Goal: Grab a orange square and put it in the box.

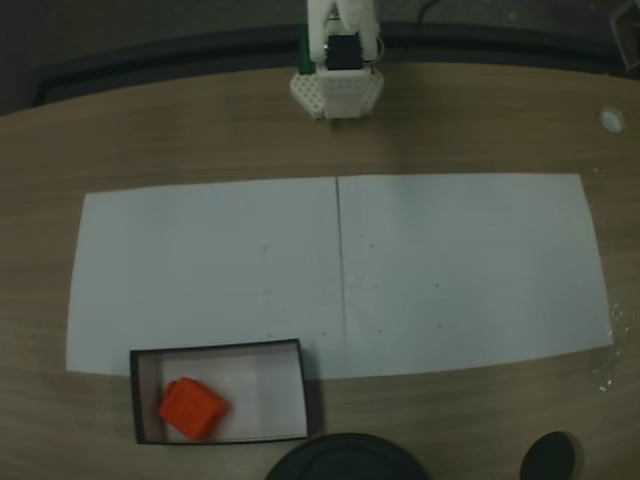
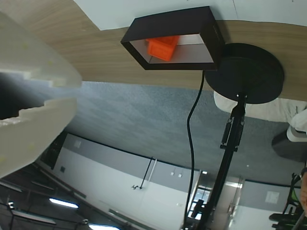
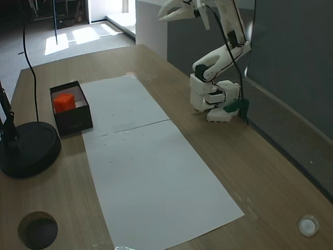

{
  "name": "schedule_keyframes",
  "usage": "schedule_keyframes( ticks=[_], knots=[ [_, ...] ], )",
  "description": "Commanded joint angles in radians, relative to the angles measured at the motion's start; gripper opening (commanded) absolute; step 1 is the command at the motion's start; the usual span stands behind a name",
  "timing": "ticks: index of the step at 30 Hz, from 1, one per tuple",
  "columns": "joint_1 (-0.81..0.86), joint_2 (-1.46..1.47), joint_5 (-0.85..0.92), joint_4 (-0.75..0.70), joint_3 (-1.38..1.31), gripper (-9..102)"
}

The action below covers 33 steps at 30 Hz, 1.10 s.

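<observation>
Claw (image 3: 193, 13) is up high above the arm's white base (image 3: 214, 99), well clear of the tabletop (image 3: 260, 172); fingers shut, nothing between them. In the wrist view the claw (image 2: 45, 93) shows as two pale toothed fingers at the left edge, shut together.

Count: one orange square (image 1: 192, 407), one box (image 1: 310, 400), two white paper sheets (image 1: 460, 270) laid edge to edge, one black round stand base (image 3: 28, 148) with a pole, one round hole (image 3: 37, 230) in the tabletop.

Orange square: bright orange-red block, rounded edges, sits tilted on the pale floor inside the box, toward its left end in the fixed view from above. Box has thin black walls, sits just beside the paper edge, close to the stand base.
</observation>
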<state>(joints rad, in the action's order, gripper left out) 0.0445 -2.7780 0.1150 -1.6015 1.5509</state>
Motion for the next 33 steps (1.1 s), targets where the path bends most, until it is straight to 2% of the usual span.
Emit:
schedule_keyframes(
  ticks=[1,8,21,33],
  knots=[
    [0.025,-0.13,0.002,0.067,0.17,0],
    [0.023,-0.354,0.009,0.086,0.382,0],
    [0.023,-0.545,0.009,0.084,0.394,0],
    [0.031,-0.563,0.002,0.083,0.396,0]
  ],
)
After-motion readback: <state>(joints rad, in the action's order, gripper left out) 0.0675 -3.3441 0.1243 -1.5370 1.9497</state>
